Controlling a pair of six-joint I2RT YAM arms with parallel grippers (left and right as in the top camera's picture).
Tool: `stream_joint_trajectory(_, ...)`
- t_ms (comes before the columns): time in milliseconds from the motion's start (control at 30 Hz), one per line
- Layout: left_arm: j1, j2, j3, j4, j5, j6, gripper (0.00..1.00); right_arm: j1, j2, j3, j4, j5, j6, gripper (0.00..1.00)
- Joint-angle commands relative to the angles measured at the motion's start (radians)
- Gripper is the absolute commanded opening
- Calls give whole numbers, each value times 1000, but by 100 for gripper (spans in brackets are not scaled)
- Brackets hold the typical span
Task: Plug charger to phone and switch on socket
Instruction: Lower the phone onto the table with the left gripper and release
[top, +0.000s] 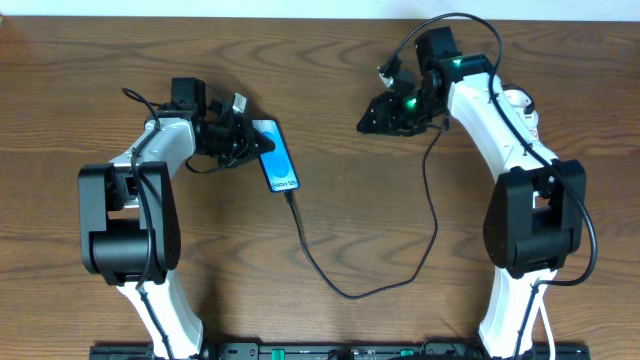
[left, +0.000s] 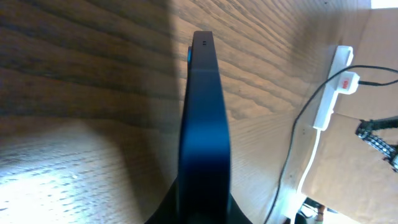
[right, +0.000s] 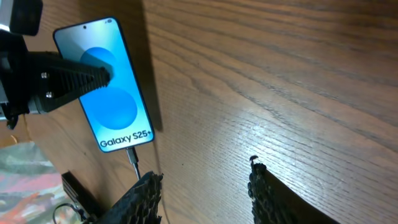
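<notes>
The phone lies left of centre with its blue screen lit, and black text shows at its near end in the right wrist view. My left gripper is shut on its upper end; the left wrist view shows the phone edge-on between the jaws. The charger cable loops from the phone's lower end toward the right arm, and its plug tip sits in the phone's port. The white socket with a red mark lies far right. My right gripper is open and empty.
The wooden table runs under both arms. A white cord trails from the socket. The right arm's thicker black cable arcs over its wrist. The arm bases stand at the front edge.
</notes>
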Motion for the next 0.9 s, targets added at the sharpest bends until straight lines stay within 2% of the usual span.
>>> stream_joint_trajectory(0, 2, 10, 8, -11, -9, 29, 8, 23, -26, 14, -3, 12, -14, 44)
stream_joint_trajectory(300, 2, 14, -2, -55, -9, 23, 8, 49, -26, 14, -5, 40, -14, 45)
stream_joint_trajectory(367, 2, 14, -2, -55, -10, 23, 23, 50, -26, 14, -7, 40, -14, 45)
stream_joint_trajectory(467, 3, 14, -2, -63, -11, 23, 29, 50, -26, 14, -19, 43, -14, 45)
stream_joint_trajectory(800, 2, 14, -2, -108, -195, 23, 31, 50, -26, 14, -27, 44, -29, 45)
stream_joint_trajectory(867, 2, 14, -2, -108, -208, 23, 37, 50, -26, 14, -27, 43, -29, 45)
